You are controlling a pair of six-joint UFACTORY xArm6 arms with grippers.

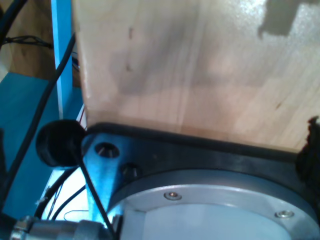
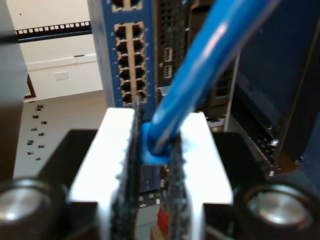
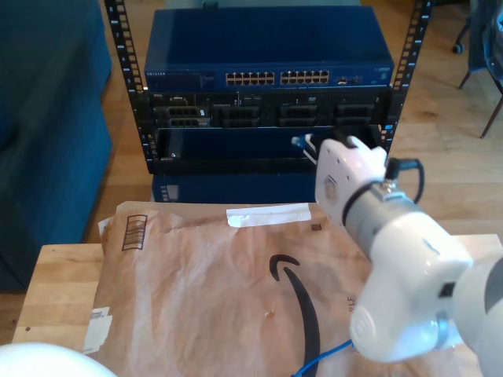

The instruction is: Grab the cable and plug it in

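Wooden tabletop (image 3: pixel 59 275) sits in the foreground of the exterior view, mostly covered by a crumpled brown paper mailer (image 3: pixel 228 290) with a white strip of tape (image 3: pixel 268 214) near its far edge. Beyond the table stands a rack (image 3: pixel 118 71) holding a blue network switch (image 3: pixel 267 51) with rows of ports, and darker units beneath it.

From the second wrist view, my second gripper (image 2: pixel 152 150) has its fingers (image 2: pixel 117 165) clamped on the cable (image 2: pixel 210 65), pinching it just behind the translucent blue plug (image 2: pixel 150 150); the blue cord runs up and away from the jaws, with the switch's port block straight ahead. In the exterior view that gripper (image 3: pixel 310 145) hangs in front of the rack's lower units, a blue tip (image 3: pixel 298 142) at its front, and another stretch of cable lies on the mailer near the bottom edge.

My first wrist view looks at pale wood (image 1: pixel 200 65) and an arm base (image 1: pixel 215 200); my first gripper's fingers stand wide open.
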